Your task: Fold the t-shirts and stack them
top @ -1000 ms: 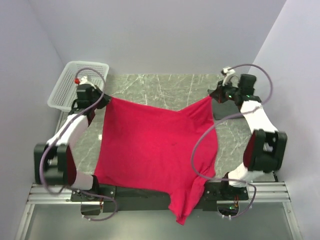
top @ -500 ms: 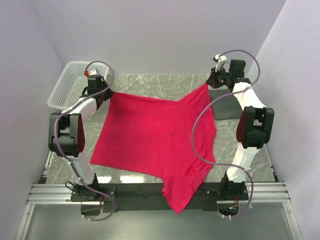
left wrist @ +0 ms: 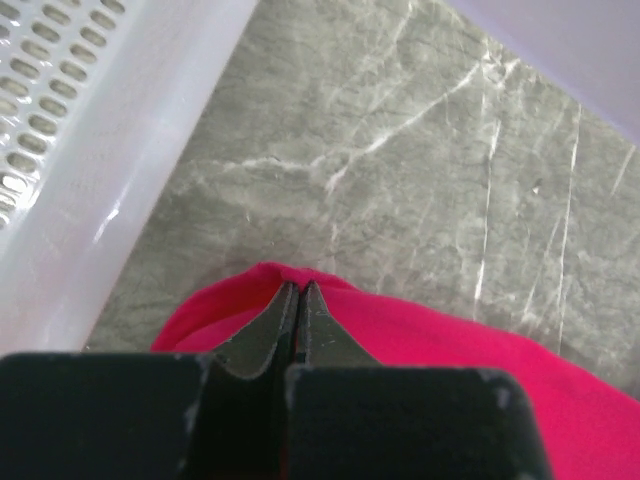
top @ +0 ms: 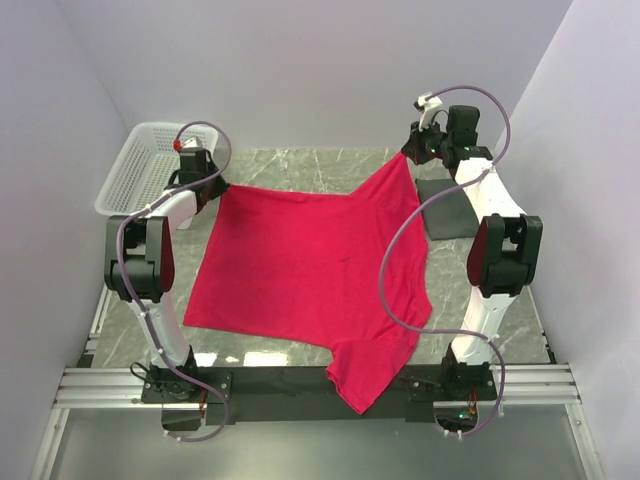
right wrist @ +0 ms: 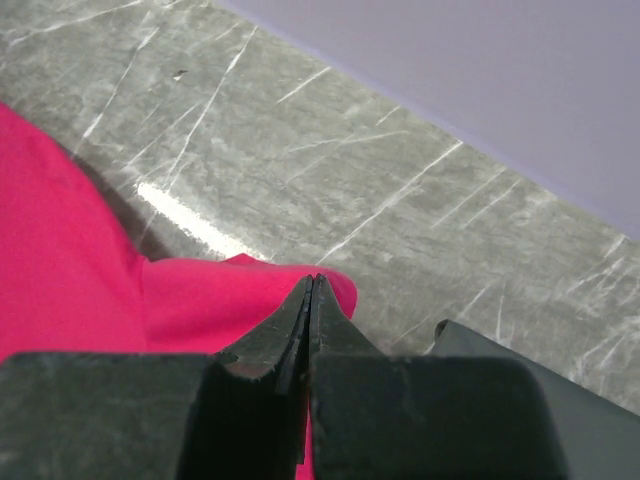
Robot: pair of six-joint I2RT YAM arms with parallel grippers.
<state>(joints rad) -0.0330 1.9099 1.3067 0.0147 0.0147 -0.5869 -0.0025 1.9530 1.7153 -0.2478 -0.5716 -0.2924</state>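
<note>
Marble table point(top: 300, 165), whole t-shirt point(top: 310, 270) overhead, left pincer point(left wrist: 298, 288), right pincer point(right wrist: 311, 282) pinching close-up

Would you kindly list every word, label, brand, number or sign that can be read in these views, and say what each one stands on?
None: no readable text, label, brand, number or sign shows in any view.
The red t-shirt is plain, with no print.
The white basket, the dark mat and the marbled table bear no markings that I can see.
</note>
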